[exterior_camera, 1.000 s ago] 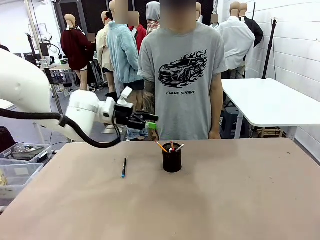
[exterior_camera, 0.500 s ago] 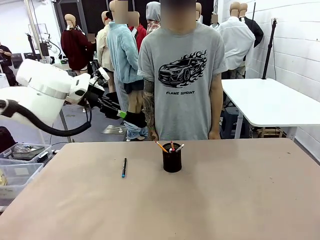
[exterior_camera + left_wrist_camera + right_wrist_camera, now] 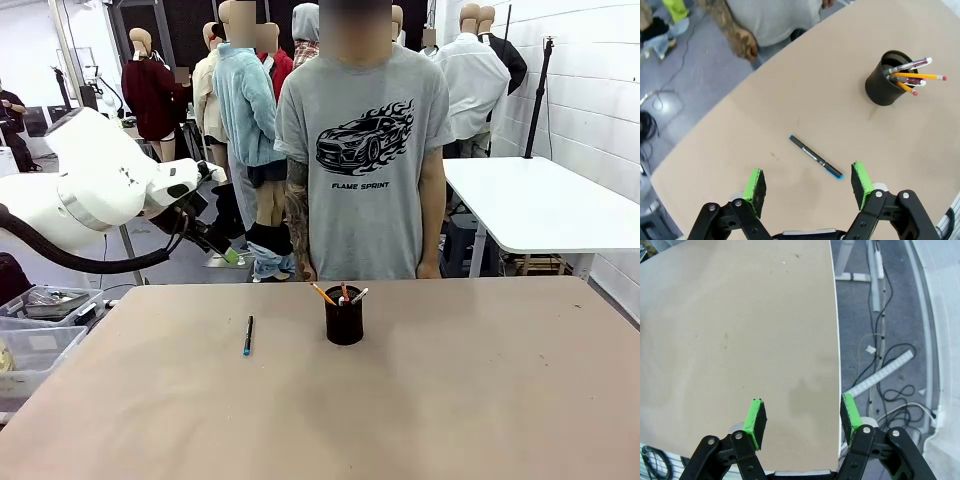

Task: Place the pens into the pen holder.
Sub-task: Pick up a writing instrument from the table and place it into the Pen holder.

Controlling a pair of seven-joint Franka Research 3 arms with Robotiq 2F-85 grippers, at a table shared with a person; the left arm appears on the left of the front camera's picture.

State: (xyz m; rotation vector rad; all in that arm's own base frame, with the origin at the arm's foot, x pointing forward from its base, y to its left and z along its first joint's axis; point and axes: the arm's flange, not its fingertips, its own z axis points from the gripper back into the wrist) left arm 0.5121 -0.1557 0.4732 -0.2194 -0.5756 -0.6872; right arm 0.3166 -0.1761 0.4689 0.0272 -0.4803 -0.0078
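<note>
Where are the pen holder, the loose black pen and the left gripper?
pen holder (image 3: 344,326), front view, on its front wall.
black pen (image 3: 247,335), front view, mid-barrel.
left gripper (image 3: 806,170), left wrist view, midway between its open fingertips.

Tan table (image 3: 450,400) with dark pen holder (image 3: 344,323) and a loose blue-tipped pen (image 3: 248,335) apart from it

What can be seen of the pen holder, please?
The pen holder is a small black cylindrical cup, standing upright on the tan table in front of the person. Its mouth is open, and several pens, orange pencils among them, lean out over its rim. Nothing else touches it; a black pen lies apart on its left.
</note>
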